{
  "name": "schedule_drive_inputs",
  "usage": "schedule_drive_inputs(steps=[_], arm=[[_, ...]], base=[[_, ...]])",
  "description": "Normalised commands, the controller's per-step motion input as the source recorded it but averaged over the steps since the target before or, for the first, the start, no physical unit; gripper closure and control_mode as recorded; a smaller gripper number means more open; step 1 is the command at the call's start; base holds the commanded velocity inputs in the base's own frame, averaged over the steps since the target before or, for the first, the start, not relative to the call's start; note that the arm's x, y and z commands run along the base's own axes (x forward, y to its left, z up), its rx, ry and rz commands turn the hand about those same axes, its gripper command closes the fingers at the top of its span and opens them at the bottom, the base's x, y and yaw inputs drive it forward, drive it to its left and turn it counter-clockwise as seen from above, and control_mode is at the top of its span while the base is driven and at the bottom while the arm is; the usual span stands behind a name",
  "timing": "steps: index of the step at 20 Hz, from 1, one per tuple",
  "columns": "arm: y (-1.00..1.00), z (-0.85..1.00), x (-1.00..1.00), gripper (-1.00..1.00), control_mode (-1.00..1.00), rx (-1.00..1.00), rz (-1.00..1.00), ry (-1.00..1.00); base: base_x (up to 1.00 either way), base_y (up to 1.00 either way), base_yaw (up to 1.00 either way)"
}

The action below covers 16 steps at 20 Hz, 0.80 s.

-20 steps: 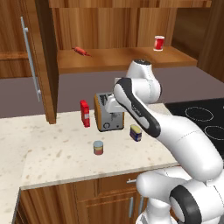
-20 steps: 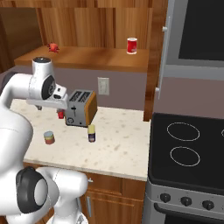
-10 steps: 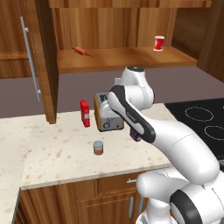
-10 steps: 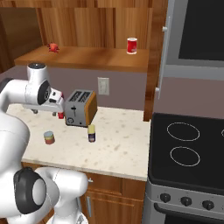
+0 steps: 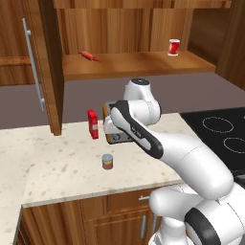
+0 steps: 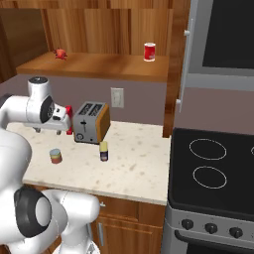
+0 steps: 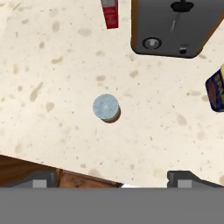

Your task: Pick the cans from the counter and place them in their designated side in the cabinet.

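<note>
Cans stand apart on the worktop (image 6: 134, 168): the grey-topped can (image 7: 106, 107) is seen from straight above in the hand view, so its red label is hidden there, while the blue can (image 7: 216, 91) is cut off by that view's right edge. In the left base view the arm covers the blue can, and the toaster (image 5: 116, 135) shows only in part behind it. The gripper (image 7: 112, 179) hangs high above the grey-topped can, jaws spread wide and holding nothing; only its two fingertips (image 7: 43, 178) show, low in the hand view, with the can between them and farther up the picture. A red carton (image 5: 93, 124) stands just beside the toaster. The cabinet (image 5: 143, 64), door open, holds a red cup (image 5: 174, 47) at the right of its shelf and a small red thing (image 5: 89, 56), too small to name, at the left.
</note>
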Motion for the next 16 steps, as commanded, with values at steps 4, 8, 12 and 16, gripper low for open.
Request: schedule_drive_inputs(steps=[4,8,12,16], arm=[[0.17,-0.21,0.12,-1.0,-1.0,-0.05,0.0,0.0],[0.16,-0.22,0.15,-1.0,-1.0,-0.03,0.0,0.0],[0.15,-0.24,0.18,-1.0,-1.0,-0.01,0.0,0.02],[0.11,-0.22,0.18,-1.0,-1.0,0.0,0.0,0.05]], base=[[0.0,0.0,0.0],[0.0,0.0,0.0],[0.0,0.0,0.0],[0.0,0.0,0.0]])
